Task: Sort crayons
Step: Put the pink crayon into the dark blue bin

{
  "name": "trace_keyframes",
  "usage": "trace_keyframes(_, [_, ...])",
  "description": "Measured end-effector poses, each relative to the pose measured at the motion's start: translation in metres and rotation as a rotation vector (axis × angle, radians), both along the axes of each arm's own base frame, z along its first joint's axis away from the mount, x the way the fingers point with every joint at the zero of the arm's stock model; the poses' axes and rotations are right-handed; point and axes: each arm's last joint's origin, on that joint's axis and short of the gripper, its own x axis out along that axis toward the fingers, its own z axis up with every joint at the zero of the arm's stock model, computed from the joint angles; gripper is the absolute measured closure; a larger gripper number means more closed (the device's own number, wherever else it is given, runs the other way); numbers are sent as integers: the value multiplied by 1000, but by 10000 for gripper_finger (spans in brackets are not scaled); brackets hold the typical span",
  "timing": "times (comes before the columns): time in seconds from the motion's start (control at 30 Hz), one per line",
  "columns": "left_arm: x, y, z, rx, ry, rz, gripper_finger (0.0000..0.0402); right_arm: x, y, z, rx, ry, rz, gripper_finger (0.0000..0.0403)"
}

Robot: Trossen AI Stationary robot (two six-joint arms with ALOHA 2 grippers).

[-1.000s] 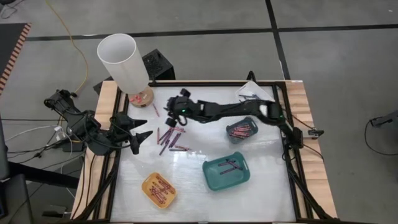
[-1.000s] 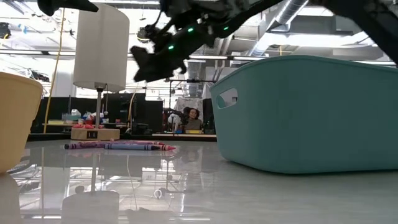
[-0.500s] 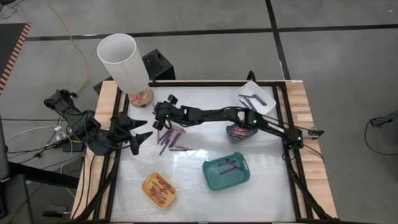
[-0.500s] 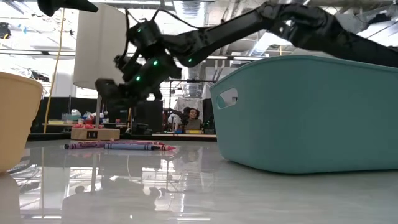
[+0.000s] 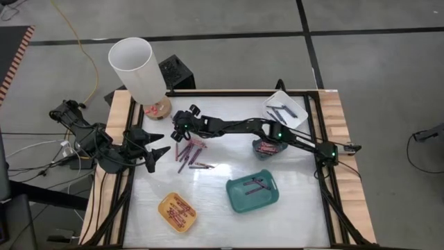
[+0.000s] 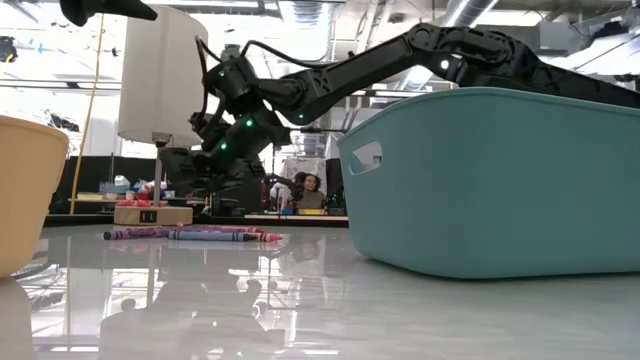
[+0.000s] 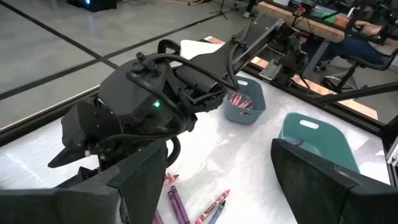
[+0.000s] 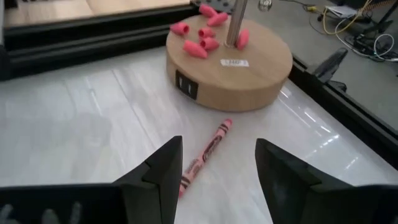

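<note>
From above, your right gripper (image 5: 176,125) reaches over the scattered thin red and purple crayons (image 5: 189,154) on the glossy white desk (image 5: 222,201); your left gripper (image 5: 161,144) waits beside them, fingers apart; the right wrist view shows the right fingers apart above one red crayon (image 8: 205,155) by the round wooden lamp base (image 8: 233,59).

No text can be read anywhere. The wooden lamp base (image 8: 230,59) carries a small white label (image 8: 234,62) on its top, beside the pole, but its print is too blurred to make out. The crayon (image 8: 205,155) lying near the base has a wrapper with dark marks, also illegible.
</note>
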Motion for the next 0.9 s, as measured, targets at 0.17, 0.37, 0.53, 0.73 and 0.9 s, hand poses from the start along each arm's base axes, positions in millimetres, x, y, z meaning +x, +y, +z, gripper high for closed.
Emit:
trace_keyframes(0.17, [0, 0, 0, -1, -1, 1, 126, 0, 1, -2, 1, 0, 2, 207])
trace_keyframes(0.37, [0, 0, 0, 2, -5, 10, 126, 0, 1, -2, 0, -5, 2, 207])
trace_keyframes(0.53, [0, 0, 0, 5, -9, 17, 126, 0, 1, -2, 0, -5, 2, 207])
trace_keyframes(0.73, [0, 0, 0, 3, -10, 19, 126, 0, 0, -1, -1, -9, 2, 207])
trace_keyframes(0.9, [0, 0, 1, 0, -13, 19, 126, 6, 1, -29, 16, -10, 23, 207])
